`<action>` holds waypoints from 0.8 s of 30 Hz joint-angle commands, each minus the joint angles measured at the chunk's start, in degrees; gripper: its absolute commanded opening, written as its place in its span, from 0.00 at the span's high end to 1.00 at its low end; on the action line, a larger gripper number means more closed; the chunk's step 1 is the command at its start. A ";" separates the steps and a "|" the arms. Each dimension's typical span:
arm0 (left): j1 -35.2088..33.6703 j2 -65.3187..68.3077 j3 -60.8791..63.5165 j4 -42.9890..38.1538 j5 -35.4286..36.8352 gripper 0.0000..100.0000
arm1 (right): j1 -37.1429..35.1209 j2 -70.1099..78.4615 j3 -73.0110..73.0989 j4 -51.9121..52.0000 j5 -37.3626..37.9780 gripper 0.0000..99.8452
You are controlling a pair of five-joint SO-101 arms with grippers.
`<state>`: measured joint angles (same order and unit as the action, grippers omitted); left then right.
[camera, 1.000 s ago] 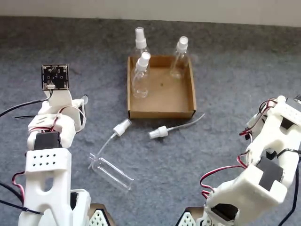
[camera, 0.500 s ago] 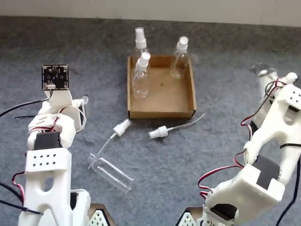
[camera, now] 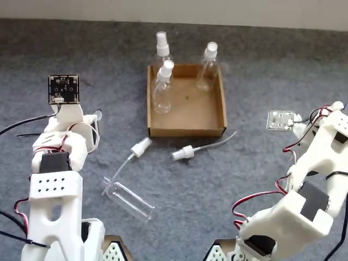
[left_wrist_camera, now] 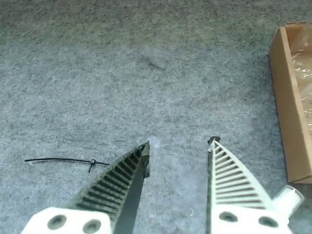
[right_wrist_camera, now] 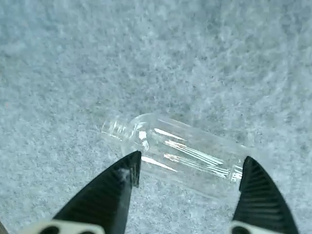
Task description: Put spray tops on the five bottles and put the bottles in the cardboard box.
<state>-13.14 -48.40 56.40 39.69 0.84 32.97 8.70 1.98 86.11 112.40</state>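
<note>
A thin black cable tie (left_wrist_camera: 63, 160) lies flat on the grey carpet (left_wrist_camera: 97, 73).

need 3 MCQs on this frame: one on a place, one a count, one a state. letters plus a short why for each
1. Where do the two loose spray tops lie, relative to the cardboard box?
A. inside it
B. on the carpet, on the arms' side of it
C. behind its far wall

2. How many bottles in the high view carry a spray top?
A. one
B. five
C. three

3. The bottle at the right gripper is:
A. lying on its side, no top, jaws open around it
B. upright and capped
C. clamped and lifted

Answers
1 B: both tops lie on the carpet between the box and the arms.
2 C: three white tops stand at the box.
3 A: the right wrist view shows a bare neck, the bottle flat on the carpet and a finger on either side.
</note>
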 commanded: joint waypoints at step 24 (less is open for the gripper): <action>0.92 0.22 -0.22 -0.97 0.35 0.81 | -0.84 -0.31 3.56 -6.73 14.59 0.73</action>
<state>-13.14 -48.40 56.40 39.69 0.84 33.58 8.70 5.23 81.89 126.29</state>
